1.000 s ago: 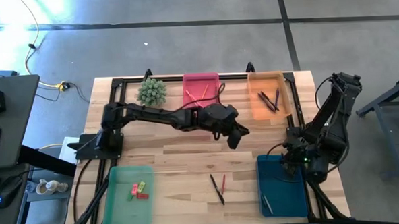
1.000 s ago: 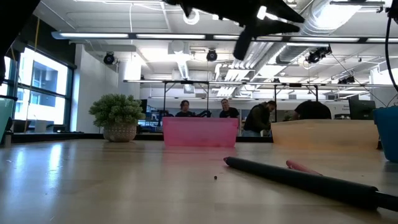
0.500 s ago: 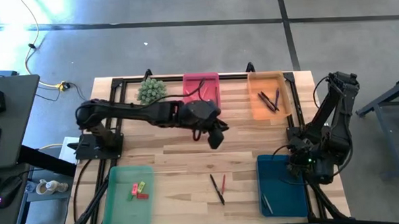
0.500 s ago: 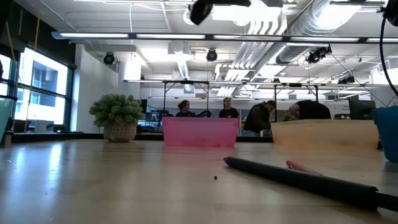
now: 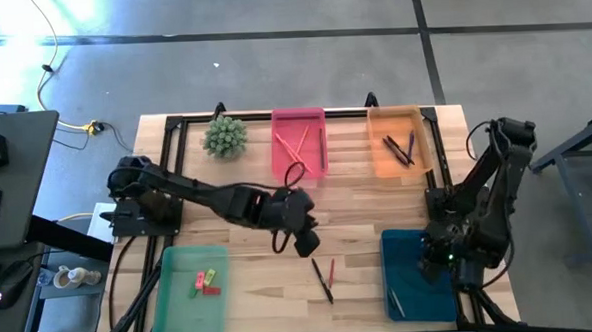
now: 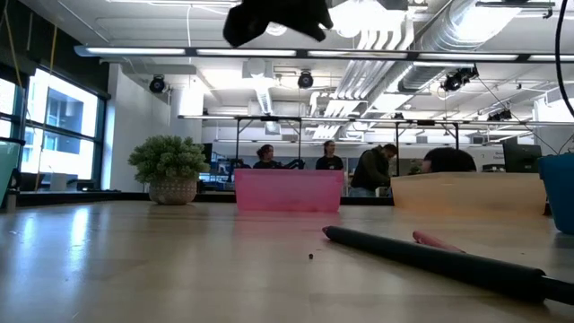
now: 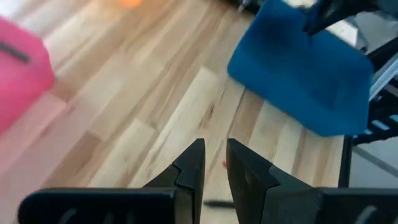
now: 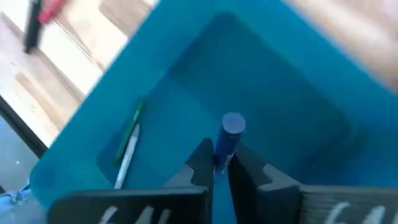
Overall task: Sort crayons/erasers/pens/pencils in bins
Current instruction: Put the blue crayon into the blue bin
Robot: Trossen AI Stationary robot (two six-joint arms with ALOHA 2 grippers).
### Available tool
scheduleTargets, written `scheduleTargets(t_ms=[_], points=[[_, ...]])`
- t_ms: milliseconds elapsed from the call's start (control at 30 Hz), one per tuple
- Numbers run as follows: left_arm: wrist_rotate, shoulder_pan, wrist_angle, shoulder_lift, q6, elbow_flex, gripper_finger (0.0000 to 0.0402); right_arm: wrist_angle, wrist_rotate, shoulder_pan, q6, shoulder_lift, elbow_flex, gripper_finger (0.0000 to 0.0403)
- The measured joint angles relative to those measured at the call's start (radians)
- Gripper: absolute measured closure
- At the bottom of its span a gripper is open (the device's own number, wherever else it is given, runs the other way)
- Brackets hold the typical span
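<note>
Two loose sticks [image 5: 324,277], one dark and one red, lie on the desk [image 5: 261,278] just ahead of the left tool [image 5: 305,244], which hangs above them, fingers nearly together and grasping nothing. To pick cleanly, it should probably widen, align across one stick and descend straight. The right tool [image 8: 219,167], over the teal bin [image 5: 417,276], is clenched on a blue pen [image 8: 229,137]; a green pen [image 8: 128,145] and a white one already lie inside.

High cam: overhead, straight down, whole table [image 5: 268,222]. Low cam: tabletop level, facing room. Wrist cams: close, angled down. Right wrist and high share teal bin [image 8: 261,93].
</note>
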Motion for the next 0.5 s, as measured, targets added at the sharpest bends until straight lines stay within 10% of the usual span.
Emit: scheduleTargets(t_ms=[500], points=[[-0.001, -0.056, -0.079, -0.004, -0.017, -0.065, 0.0347, 0.303, -0.135, -0.028, 0.171, 0.201, 0.0, 0.0391]])
